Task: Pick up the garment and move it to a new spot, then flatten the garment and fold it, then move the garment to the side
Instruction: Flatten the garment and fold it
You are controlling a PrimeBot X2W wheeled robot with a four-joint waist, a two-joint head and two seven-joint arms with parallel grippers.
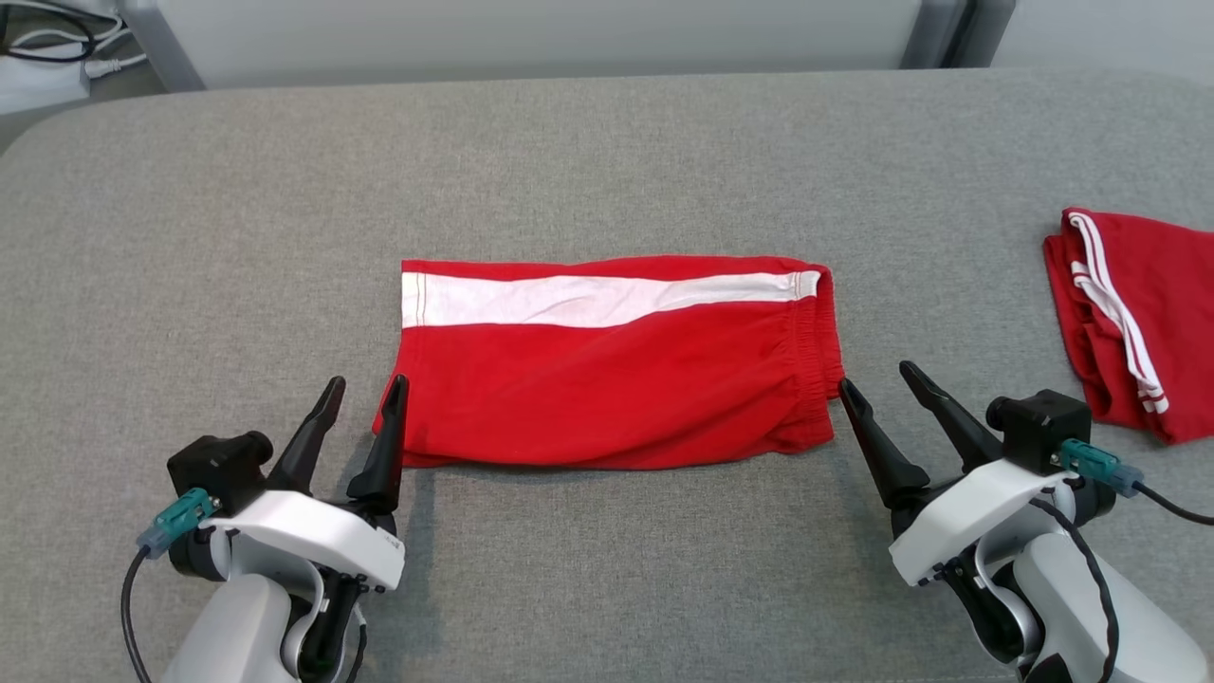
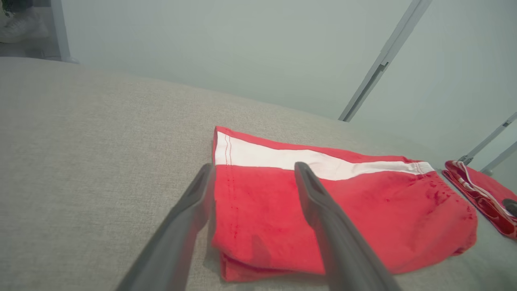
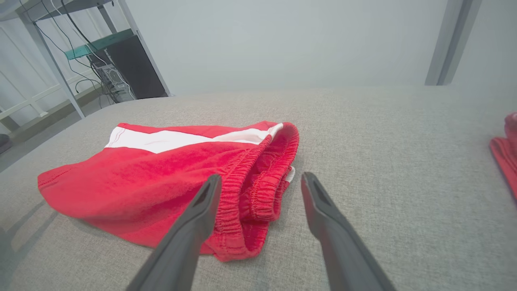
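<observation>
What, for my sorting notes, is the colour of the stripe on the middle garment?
White stripe on red garment; clearest in head view.

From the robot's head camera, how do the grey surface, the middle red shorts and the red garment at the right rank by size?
1. grey padded surface
2. folded red shorts
3. red garment with thin white stripes, partly cut off by the picture's right edge, so its full size is unsure.
</observation>
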